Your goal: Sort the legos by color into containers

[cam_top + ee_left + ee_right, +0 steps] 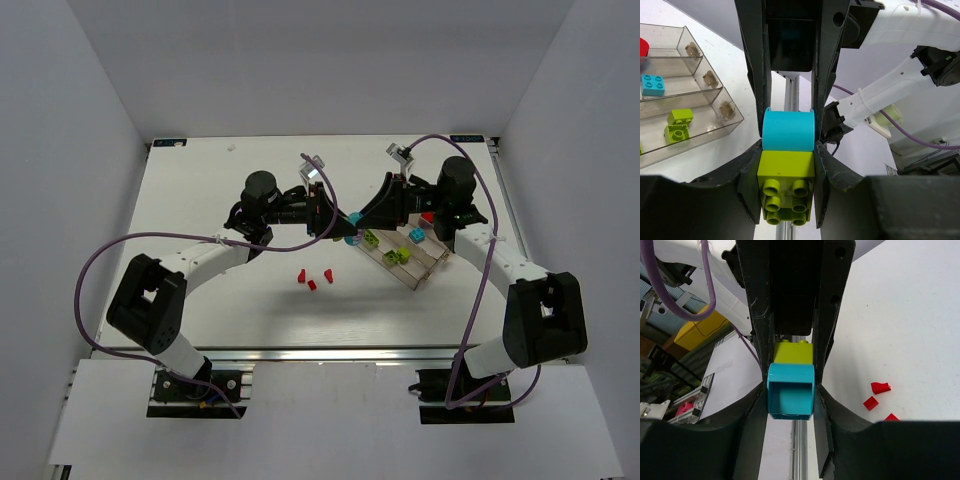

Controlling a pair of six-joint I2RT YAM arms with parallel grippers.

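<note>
Your grippers meet nose to nose over the middle of the worktop (250, 315). There is bare surface from 9 through 12 o'clock out to the far and left edges. At 4 o'clock, just beside the meeting point, the tray (425, 277) (733, 118) lies at a slant. Three red bricks (315, 278) (879, 395) lie loose at 7 o'clock, near the grippers but apart from them. White walls close the worktop on the left, far and right sides.

Your left gripper (340, 222) (787, 172) is clamped on the green brick (786, 187) (794, 352), with both fingers against its sides. Your right gripper (365, 222) (790, 400) is closed on the cyan brick (788, 130) (790, 392). It comes from the opposite side, and its fingers touch both flanks. The two bricks are pressed together end to end, bridging the grippers.

In the tray, three green pieces (677, 125) (397, 254) share the near compartment in the left wrist view. A second cyan piece (653, 84) (416, 235) sits in the next one. A red piece (642, 47) (427, 216) sits further over, cut off by the frame edge.
</note>
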